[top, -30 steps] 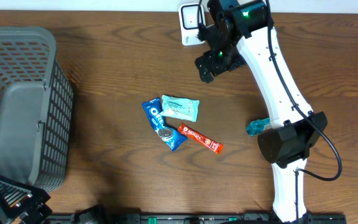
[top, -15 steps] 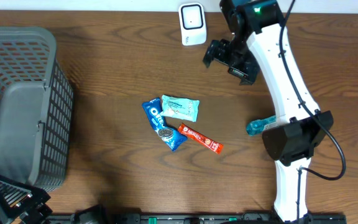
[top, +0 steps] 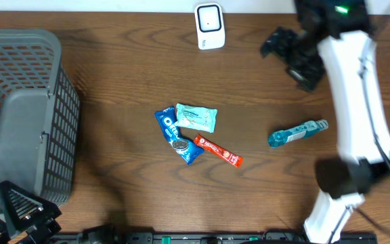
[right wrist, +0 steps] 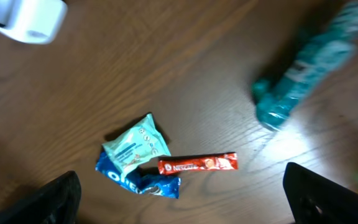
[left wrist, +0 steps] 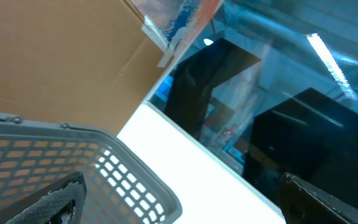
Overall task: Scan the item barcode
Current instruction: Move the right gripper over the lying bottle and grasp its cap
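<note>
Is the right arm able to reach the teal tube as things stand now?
Probably yes. The right tool is open, the teal tube lies alone on the table near that arm, and nothing stands between them.

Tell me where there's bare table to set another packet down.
Bare table lies between the basket and the snack packets, and between them and the scanner. Crowded: the packet cluster itself, and around the tube at right.

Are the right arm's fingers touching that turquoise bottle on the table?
Apart. The overhead view shows a stretch of bare table between the right fingers, which are open, and the turquoise bottle.
</note>
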